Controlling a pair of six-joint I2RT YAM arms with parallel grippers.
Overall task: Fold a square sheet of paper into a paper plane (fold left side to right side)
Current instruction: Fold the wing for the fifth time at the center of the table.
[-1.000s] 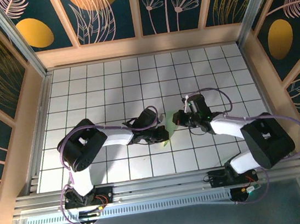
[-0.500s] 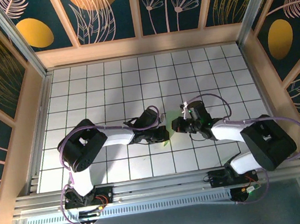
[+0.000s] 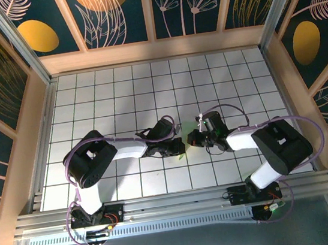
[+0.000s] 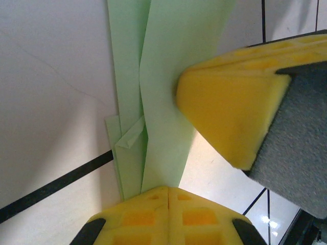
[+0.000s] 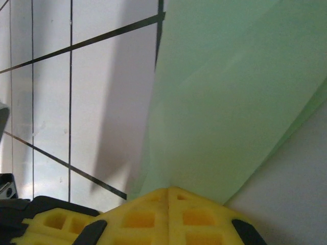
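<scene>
The left gripper (image 3: 178, 151) is clenched shut, its blunt yellow fingertips (image 4: 153, 209) set against the thin, creased light green paper (image 4: 163, 76), which is folded into narrow layered strips just ahead of them. The right gripper (image 3: 192, 141) is likewise shut, with a smooth flap spread out from its fingertips (image 5: 153, 214).

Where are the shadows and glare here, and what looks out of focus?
Top external: sharp, evenly lit, a soft shadow band across the table. Left wrist: green paper creases crisp, small glare glint on the tile bottom right. Right wrist: the green paper close and soft, grey shadow beside it.
</scene>
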